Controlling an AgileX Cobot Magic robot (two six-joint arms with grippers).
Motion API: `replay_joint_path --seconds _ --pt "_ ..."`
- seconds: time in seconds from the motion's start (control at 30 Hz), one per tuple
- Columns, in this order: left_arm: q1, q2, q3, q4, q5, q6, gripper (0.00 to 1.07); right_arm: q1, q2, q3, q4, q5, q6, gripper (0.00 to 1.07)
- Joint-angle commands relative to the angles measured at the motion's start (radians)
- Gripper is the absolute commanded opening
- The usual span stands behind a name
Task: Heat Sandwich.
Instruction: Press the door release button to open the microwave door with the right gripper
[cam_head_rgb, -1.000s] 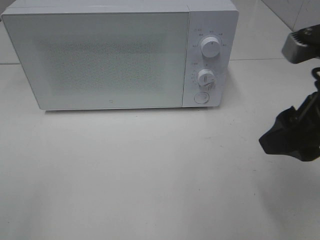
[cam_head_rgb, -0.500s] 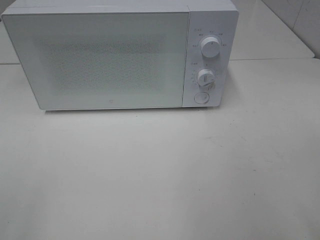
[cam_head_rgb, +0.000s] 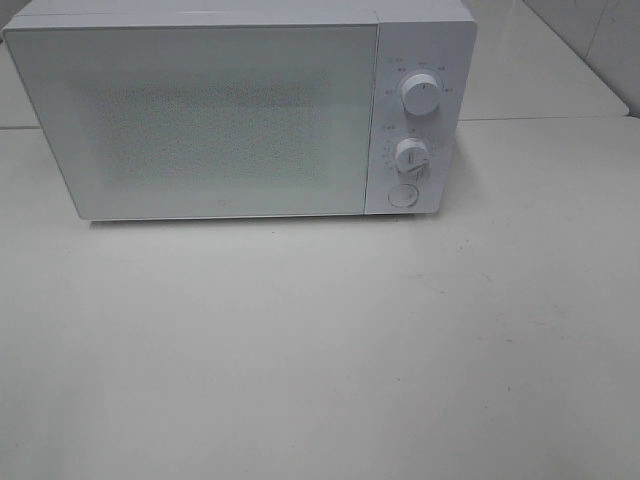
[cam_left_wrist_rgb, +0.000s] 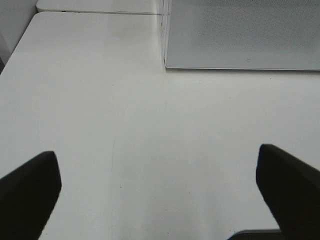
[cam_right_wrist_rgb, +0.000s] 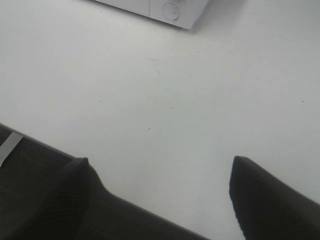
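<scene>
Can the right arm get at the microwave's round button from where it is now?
Probably yes: its open tool faces the button across the table, with nothing visible between them.

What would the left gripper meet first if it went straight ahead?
Nothing lies on the table ahead of the left gripper; the front corner of the microwave probably comes first, though depth is unclear.

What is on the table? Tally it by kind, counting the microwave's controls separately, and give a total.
Microwave: 1
Dial knobs: 2 (upper knob, lower knob)
Round button: 1
Total: 4
</scene>
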Motion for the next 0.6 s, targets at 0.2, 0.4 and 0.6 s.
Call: replay_joint_path --seconds 0.2,0.4,0.6 --pt "0.002 -0.016 0.004 -0.001 -0.003 -0.007 0.99 -0.177 -0.169 0.049 -0.032 -0.029 0.038 0.74" --pt "0.002 -0.012 0.004 -0.001 -0.003 -0.007 0.99 -0.227 -0.168 0.072 -0.028 -0.096 0.065 0.74" --pt "0.002 -0.007 0.004 -0.001 -0.003 -0.007 0.99 -0.278 -0.168 0.091 -0.026 -0.125 0.064 0.74"
